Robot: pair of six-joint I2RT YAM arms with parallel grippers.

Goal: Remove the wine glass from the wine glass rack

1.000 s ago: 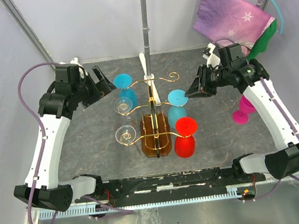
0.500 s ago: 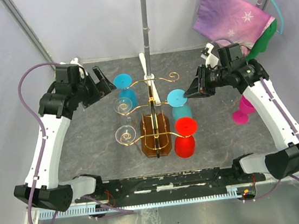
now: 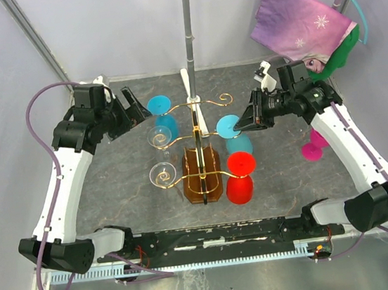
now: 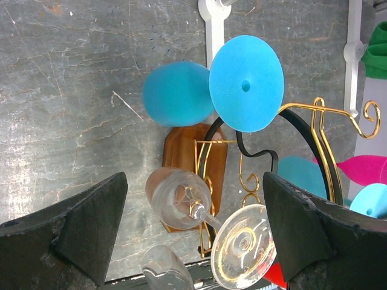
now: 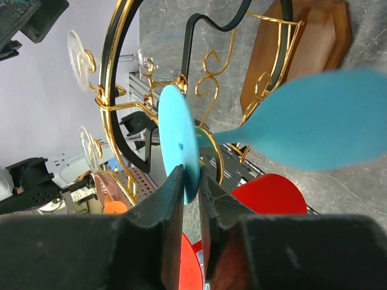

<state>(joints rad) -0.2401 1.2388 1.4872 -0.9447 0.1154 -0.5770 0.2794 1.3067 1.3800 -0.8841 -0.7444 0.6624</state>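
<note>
Progress: right end effector (image 3: 242, 122) has moved in and now pinches the foot of the teal wine glass (image 3: 227, 123), which hangs on the wine glass rack (image 3: 202, 179), left end effector (image 3: 134, 104) gaping, so lift-off looks next.

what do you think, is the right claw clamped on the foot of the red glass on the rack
Not red: the right claw is clamped on the foot of the blue glass on the rack, as the right wrist view shows.
</note>
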